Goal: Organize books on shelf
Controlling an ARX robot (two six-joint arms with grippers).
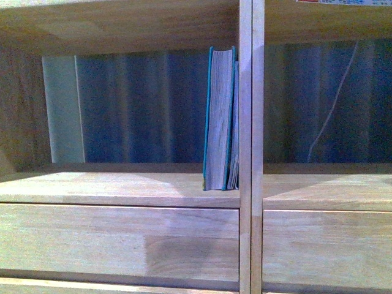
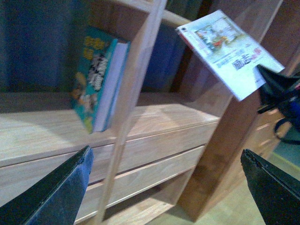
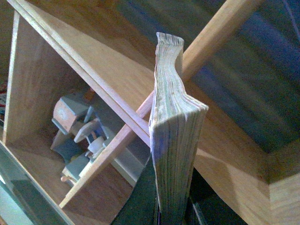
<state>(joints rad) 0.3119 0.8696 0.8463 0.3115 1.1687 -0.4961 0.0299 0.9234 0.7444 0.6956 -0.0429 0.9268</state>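
The teal book (image 1: 219, 119) stands upright in the light wood shelf (image 1: 122, 187), against the central divider (image 1: 251, 147). It also shows in the left wrist view (image 2: 96, 77). My right gripper (image 2: 276, 91) is shut on the white paperback book (image 2: 229, 51) and holds it in the air, tilted, in front of the shelf's right part. In the right wrist view the paperback's page edge (image 3: 173, 140) stands up between the fingers. My left gripper (image 2: 166, 173) is open and empty, in front of the drawer fronts (image 2: 154, 154).
A blue curtain (image 1: 141, 104) hangs behind the open compartments. A darker wooden cabinet (image 2: 225, 140) stands to the right of the shelf. Small wooden toys (image 3: 79, 136) lie in an upper compartment. A strip of the paperback (image 1: 343, 2) shows at the top of the front view.
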